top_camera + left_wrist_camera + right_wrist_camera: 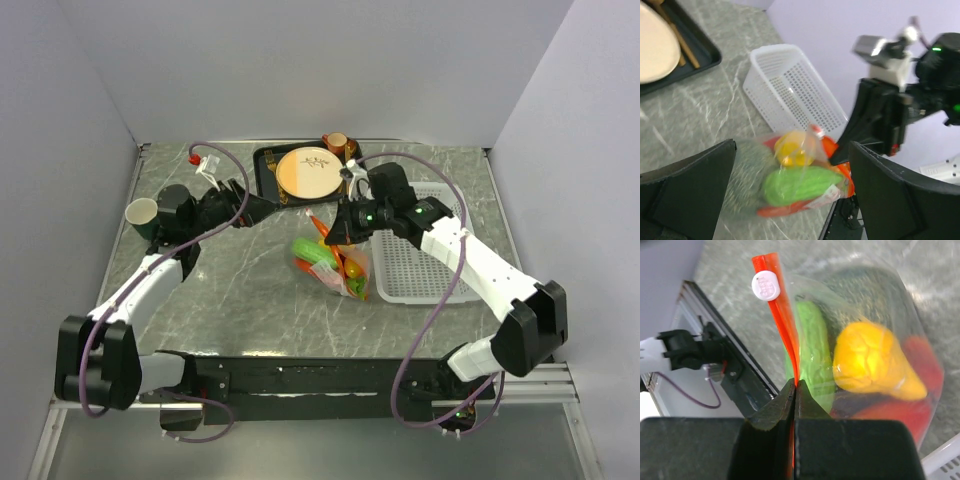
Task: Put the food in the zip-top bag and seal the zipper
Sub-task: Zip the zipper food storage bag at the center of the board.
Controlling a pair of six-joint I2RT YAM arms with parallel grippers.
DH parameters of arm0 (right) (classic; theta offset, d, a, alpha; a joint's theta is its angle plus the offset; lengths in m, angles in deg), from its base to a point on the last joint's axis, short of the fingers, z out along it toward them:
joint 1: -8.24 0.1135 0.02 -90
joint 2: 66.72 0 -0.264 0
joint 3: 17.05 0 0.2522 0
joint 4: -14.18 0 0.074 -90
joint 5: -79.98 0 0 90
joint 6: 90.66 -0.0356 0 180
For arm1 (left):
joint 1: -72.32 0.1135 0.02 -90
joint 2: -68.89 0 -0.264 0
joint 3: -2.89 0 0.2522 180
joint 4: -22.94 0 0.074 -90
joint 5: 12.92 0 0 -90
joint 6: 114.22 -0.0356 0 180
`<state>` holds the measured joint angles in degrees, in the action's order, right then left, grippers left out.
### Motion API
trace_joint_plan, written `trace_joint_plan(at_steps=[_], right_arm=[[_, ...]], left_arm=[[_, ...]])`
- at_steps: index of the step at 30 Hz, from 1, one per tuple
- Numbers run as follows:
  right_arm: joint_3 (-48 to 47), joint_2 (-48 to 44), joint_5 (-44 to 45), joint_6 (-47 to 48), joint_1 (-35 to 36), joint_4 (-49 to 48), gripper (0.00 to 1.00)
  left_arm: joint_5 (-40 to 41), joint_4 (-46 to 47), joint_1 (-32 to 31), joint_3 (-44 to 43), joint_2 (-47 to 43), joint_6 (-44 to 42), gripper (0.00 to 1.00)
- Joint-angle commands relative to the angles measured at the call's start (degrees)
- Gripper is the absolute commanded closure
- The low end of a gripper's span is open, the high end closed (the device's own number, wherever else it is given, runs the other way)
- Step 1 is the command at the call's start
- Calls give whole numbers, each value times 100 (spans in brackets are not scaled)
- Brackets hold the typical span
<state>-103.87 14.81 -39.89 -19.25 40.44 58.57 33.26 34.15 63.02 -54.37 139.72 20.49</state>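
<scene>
- Right gripper (795, 390), closest to its wrist camera, is pinched tight on the orange-red zipper (781, 325), with only that thin strip between the jaws. So narrow a hold on slick plastic could slide off under load.
- That load is the zip-top bag (900, 310), already filled. A yellow pear (870, 360), a green cucumber (812, 350) and red pieces (920, 365) show through the film. In the top view the bag hangs above the marbled table (230, 300) between the two arms, its mouth end raised to the right gripper.
- White slider tab (766, 285) sits at the strip's free end, away from the pinch. Whether the track between them is pressed closed I cannot tell. If a stretch is open, tilting or tugging could let food roll out.
- Left gripper (792, 147) is spread wide and faces the bag without touching it. Closing on the bulging film rather than the strip would shove the contents sideways and could pull the zipper out of the right jaws.
- Both grippers would have to work close together on one short strip, so a careless approach risks a knock between them.
- White mesh basket (790, 85) stands just beside the bag. Floppy film dragged that way could snag on its rim.
</scene>
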Motion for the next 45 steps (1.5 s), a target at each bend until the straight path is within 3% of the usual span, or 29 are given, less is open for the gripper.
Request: trace_joint_plan(at_steps=[1,7,11,14,16,23,28,34,38,45], right_arm=[[46,239,-45,-4,-30,-242,100],[72,99,-222,-75,-30,-365,100],[63,46,-98,-57,-30,-295,100],[72,73,-125,-92,-39,-321,100],[81,99,-98,-101,-30,-347,100],[-15,196,-37,-66,-56,-295,100],[-95,292,-10,-39,-100,-251,100],[-103,293,-28,-75,-232,-268,100],[-86,266,-72,-92,-276,-286,100],[-112,266,-81,-83,-294,-242,100]], left_arm=[[-759,2684,7,429,842,669,1],[-1358,5854,-2,387,2283,2383,1],[-1507,7289,-63,308,2936,3401,1],[-1543,7680,-177,185,3148,3685,1],[-1577,7392,-326,123,3078,3476,1],[-1438,5012,-696,44,2349,1527,1],[-1288,4080,-739,237,1979,936,1],[-1314,3629,-898,194,2057,601,4],[-1209,3121,-1065,44,2102,214,11],[-1094,3251,-1153,-131,2233,328,26]])
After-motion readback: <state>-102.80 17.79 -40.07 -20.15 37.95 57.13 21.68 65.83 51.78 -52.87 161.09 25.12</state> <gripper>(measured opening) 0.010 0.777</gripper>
